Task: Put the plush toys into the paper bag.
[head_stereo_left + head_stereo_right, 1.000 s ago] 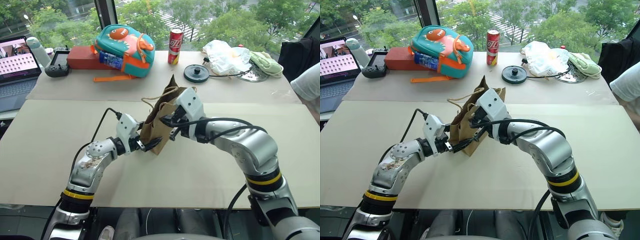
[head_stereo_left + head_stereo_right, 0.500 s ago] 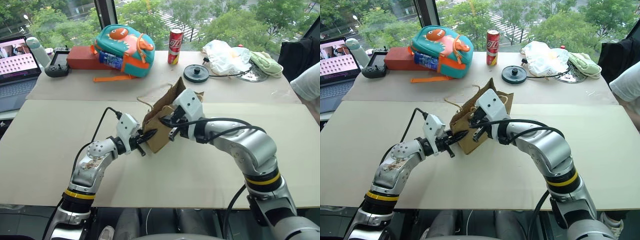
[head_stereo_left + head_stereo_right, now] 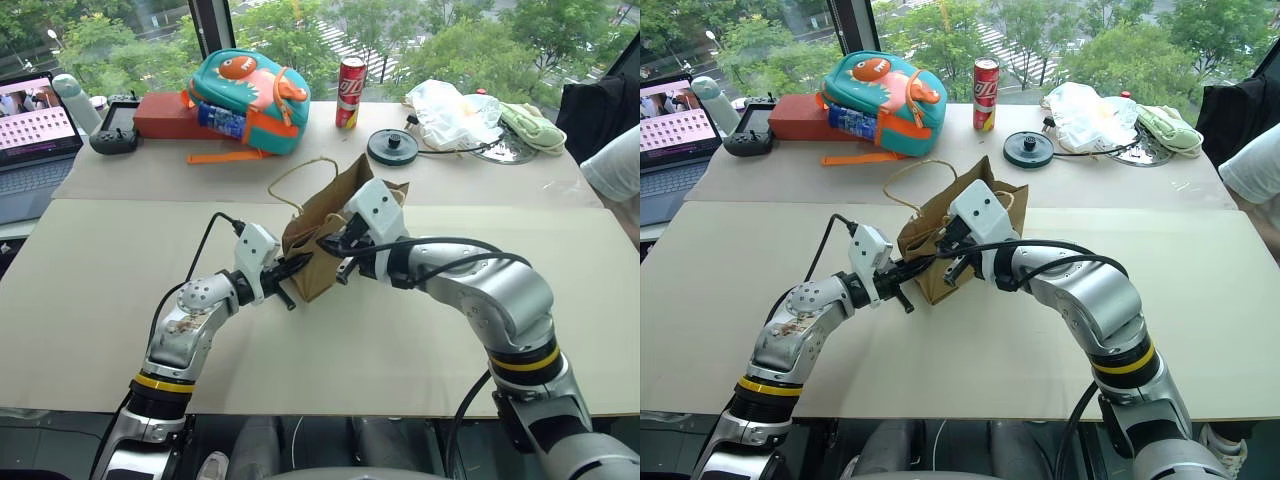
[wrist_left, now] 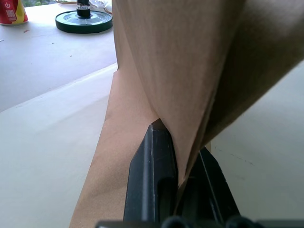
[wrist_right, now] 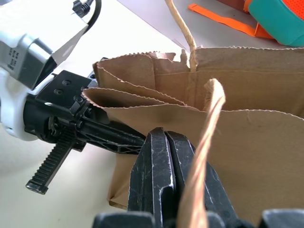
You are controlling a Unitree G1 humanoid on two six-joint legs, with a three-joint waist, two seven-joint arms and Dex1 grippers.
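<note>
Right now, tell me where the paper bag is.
The paper bag sits mid-table in the head views, pinched in the left gripper with the right gripper shut against it, nearer than the dinosaur backpack.

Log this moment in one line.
left tool: shut on paper bag | right tool: shut against paper bag, holding nothing | bag on table

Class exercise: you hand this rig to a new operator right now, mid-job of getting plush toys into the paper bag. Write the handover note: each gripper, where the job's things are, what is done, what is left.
Left gripper: shut on a side fold of the paper bag.
Right gripper: shut on nothing, against the outside of the bag's near wall.
Bag: held by the left gripper, standing on the table, tilted, mouth only partly spread, one cord handle looping up.
Plush toys: not located in these views; whether any is inside the bag cannot be told.
Done: bag gripped on one side.
Left: spread the mouth, find the toys, put them in.
</note>
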